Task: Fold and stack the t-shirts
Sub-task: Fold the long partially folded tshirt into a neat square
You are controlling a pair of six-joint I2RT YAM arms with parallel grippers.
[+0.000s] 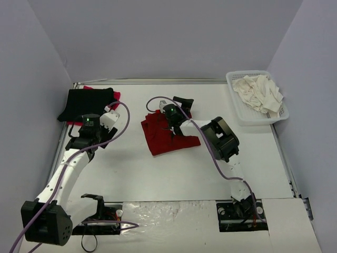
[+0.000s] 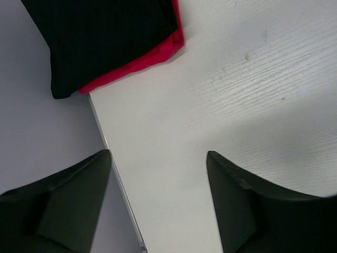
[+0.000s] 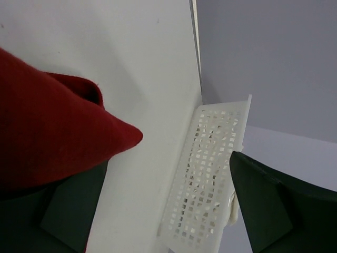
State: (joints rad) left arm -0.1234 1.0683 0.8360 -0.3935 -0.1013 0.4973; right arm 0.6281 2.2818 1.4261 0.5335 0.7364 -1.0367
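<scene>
Left gripper (image 2: pixel 158 155): jaws spread apart, nothing between them. It hovers over the white table (image 1: pixel 158 174), just beside the folded black cloth t-shirt (image 1: pixel 87 103) at the far left corner. This shirt lies on top of a bright red cloth t-shirt (image 2: pixel 152 58), whose edge shows beneath it.

Right gripper (image 3: pixel 168 161): jaws fully wide. It sits at the far edge of the crumpled dark red cloth t-shirt (image 1: pixel 163 134) at table centre; a fold of that cloth overlaps one finger.

Cream-white cloth t-shirts (image 1: pixel 258 92) lie bunched in the white plastic lattice basket (image 1: pixel 253 120) at the far right corner.
</scene>
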